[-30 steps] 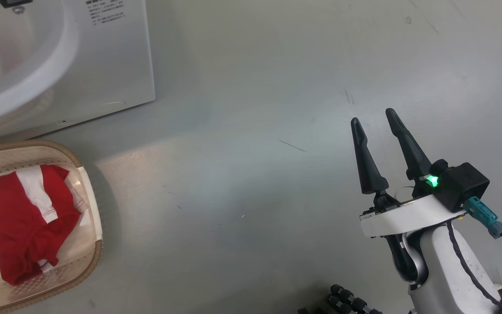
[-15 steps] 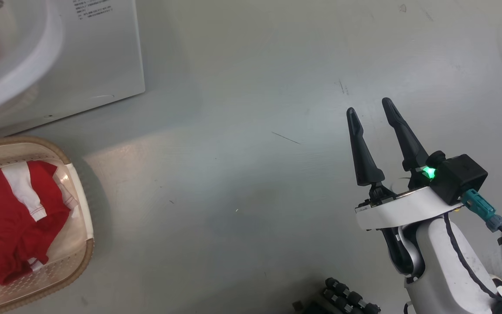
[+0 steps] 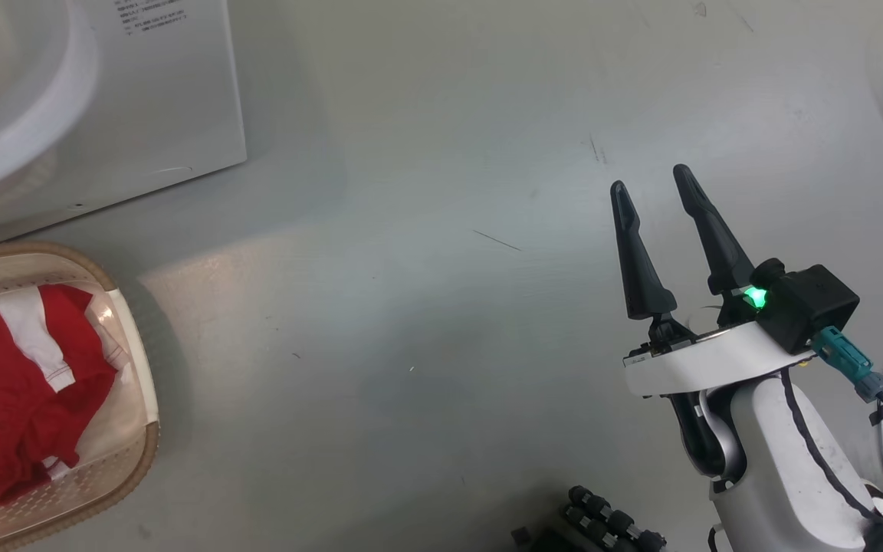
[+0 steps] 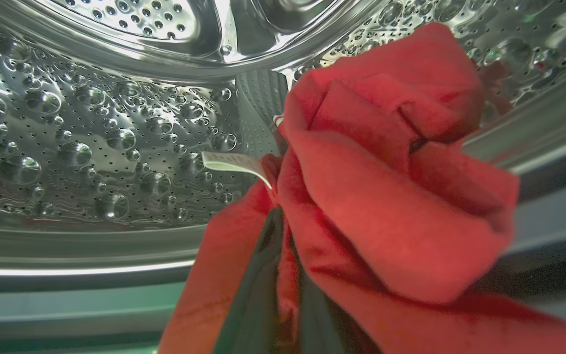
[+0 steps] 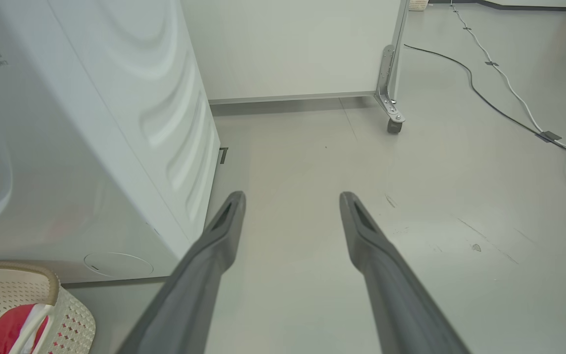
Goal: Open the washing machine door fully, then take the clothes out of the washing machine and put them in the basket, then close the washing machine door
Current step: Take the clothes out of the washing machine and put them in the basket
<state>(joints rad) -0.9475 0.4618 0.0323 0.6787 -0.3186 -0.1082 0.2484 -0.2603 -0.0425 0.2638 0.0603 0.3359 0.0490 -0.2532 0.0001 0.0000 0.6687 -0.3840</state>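
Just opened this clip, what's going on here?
The robot is emptying the washing machine. Its left gripper is inside the drum, shut on a red garment. A striped garment lies in the basket on the floor. The right gripper hangs open over the floor, holding nothing.

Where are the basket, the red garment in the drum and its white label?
basket point(image 3: 135, 360): head view, cream right wall.
red garment point(image 4: 386, 211): left wrist view, bunched middle.
white label point(image 4: 234, 162): left wrist view, its middle.
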